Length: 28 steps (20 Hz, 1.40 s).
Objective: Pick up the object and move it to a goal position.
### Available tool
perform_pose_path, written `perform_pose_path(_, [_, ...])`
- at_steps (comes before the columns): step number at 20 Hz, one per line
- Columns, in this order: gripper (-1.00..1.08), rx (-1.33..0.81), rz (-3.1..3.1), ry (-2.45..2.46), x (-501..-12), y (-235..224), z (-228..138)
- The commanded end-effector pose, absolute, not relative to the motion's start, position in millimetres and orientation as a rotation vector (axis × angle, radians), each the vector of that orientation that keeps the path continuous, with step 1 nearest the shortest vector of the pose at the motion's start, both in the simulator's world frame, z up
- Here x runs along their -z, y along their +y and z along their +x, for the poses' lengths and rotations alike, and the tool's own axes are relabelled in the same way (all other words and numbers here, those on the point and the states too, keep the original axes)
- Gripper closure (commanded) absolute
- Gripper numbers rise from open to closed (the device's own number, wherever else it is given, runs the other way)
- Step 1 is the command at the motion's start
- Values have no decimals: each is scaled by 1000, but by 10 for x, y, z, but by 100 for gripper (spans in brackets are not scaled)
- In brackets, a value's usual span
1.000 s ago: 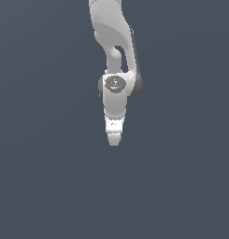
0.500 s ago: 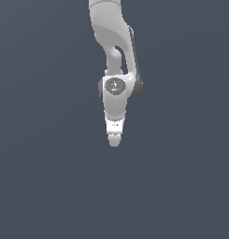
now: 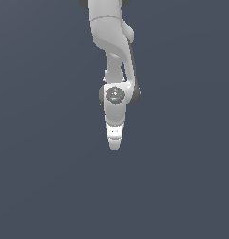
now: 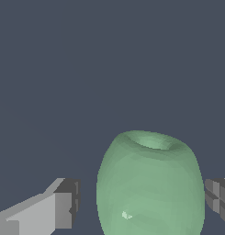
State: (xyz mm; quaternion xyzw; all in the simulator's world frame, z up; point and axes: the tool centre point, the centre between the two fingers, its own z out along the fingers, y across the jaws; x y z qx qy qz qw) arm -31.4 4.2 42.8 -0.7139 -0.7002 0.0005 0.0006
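Between the two grey finger pads (image 4: pixel 65 209) in the wrist view, a pale-green rounded lump with a shallow dimple on its upper end (image 4: pixel 150 183) is sitting; a small gap is showing on the left side only, so the white gripper (image 4: pixel 141 204) is standing open around the lump, not pinching it. Farther off, only plain dark grey-blue ground (image 4: pixel 109 59) is showing. Seen from outside, the white jointed arm (image 3: pixel 111 42) is hanging straight down, its gripper (image 3: pixel 114 144) hiding the lump.
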Motion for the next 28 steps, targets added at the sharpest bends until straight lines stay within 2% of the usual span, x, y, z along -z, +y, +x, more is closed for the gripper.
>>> perform_pose_path(1, [-92, 0, -2243, -2200, -391, 41, -306])
perform_pose_path(2, [-92, 0, -2243, -2200, -389, 41, -305])
perform_pose_path(3, [108, 0, -2243, -2200, -389, 41, -305])
perform_pose_path(18, [108, 2, -2244, -2201, -477, 85, -292])
perform_pose_path(28, [108, 1, -2242, -2203, -1092, 445, -241])
